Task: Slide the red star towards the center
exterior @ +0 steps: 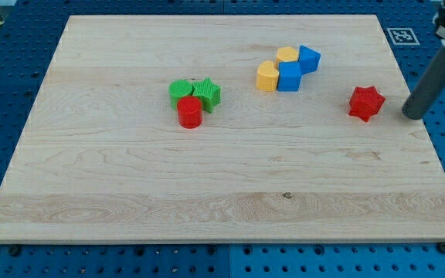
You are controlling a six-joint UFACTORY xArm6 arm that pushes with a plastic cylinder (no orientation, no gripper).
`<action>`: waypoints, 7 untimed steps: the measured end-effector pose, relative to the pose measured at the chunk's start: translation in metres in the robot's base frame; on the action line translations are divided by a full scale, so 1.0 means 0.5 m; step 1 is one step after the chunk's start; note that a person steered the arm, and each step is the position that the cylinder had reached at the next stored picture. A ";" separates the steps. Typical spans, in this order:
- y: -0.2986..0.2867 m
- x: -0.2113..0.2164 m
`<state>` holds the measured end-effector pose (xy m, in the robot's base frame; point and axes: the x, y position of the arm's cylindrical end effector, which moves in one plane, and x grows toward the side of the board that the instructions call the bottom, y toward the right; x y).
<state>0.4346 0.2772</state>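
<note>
**Red star sat near the right edge, tip waiting beside it**

The red star point(366, 103) lay on the bench point(207, 185) close to the view's right edge, well apart from every other block. My tip point(413, 115) stood just to the star's right, near it but not touching. There was no gripper on this arm, only the dark rod, and it held nothing.

Toward the middle, nothing lay directly between the star and the open wood. Up and to the left sat a tight cluster: two yellow blocks point(267, 76) point(287, 54), a blue cube and a blue triangle point(290, 76) point(309, 59), all touching. Farther left, a green round block point(180, 90), a green star point(208, 93) and a red cylinder point(190, 113) huddled together.

A black-and-white square marker point(402, 35) showed at the top right; no readable writing.
</note>
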 end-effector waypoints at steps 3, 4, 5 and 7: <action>-0.054 -0.043; -0.057 -0.043; -0.104 -0.043; -0.127 -0.043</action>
<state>0.4133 0.2138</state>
